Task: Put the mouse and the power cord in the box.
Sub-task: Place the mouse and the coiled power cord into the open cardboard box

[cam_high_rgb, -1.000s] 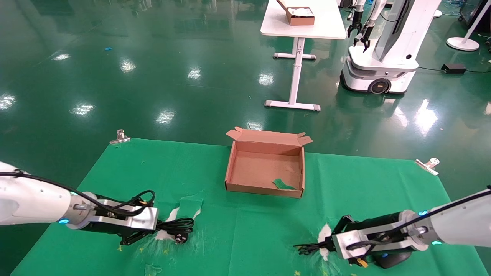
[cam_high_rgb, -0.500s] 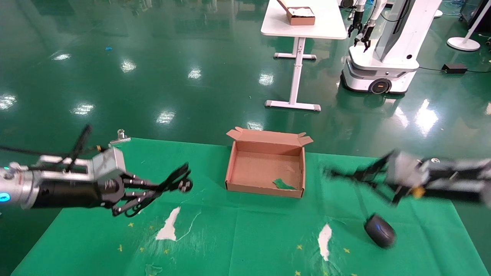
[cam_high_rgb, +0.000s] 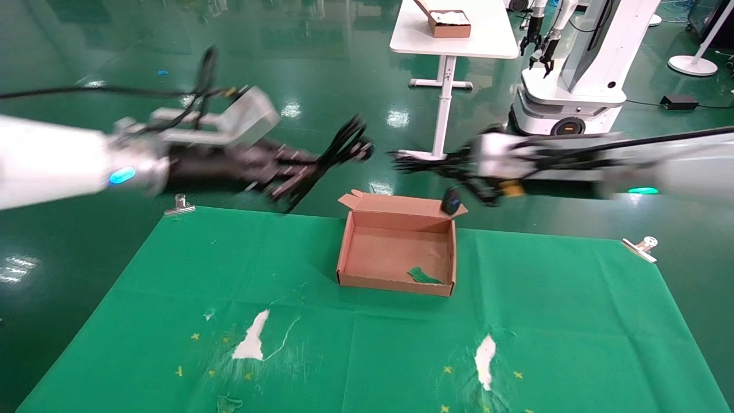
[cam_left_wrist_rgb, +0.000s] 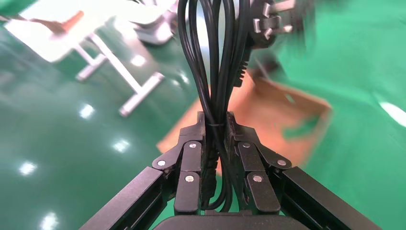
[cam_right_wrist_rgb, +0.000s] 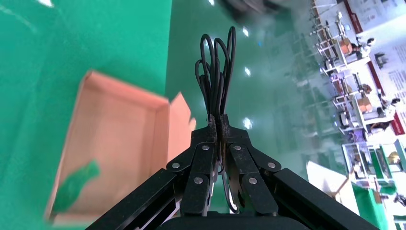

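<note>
The brown cardboard box (cam_high_rgb: 395, 252) lies open on the green cloth with a green scrap (cam_high_rgb: 423, 276) inside. My left gripper (cam_high_rgb: 307, 172) is raised high to the left of the box, shut on the power cord (cam_high_rgb: 344, 146); the looped bundle (cam_left_wrist_rgb: 218, 62) and its plug (cam_left_wrist_rgb: 270, 21) stick out past the jaws. My right gripper (cam_high_rgb: 453, 166) is raised above the box's far right corner, shut on the mouse's thin cable bundle (cam_right_wrist_rgb: 218, 67). The black mouse (cam_high_rgb: 451, 202) dangles below it at the box's far right flap. The box (cam_right_wrist_rgb: 112, 143) shows below in the right wrist view.
Green cloth (cam_high_rgb: 367, 344) covers the table, with white torn patches (cam_high_rgb: 252, 341) near the front and metal clips (cam_high_rgb: 180, 204) at its far corners. Beyond stand a white table (cam_high_rgb: 453, 34) and another robot (cam_high_rgb: 573, 74) on the green floor.
Both arms have lifted off the cloth and swung toward the box, the left carrying the power cord, the right carrying the mouse by its cable. The mouse has left the cloth.
</note>
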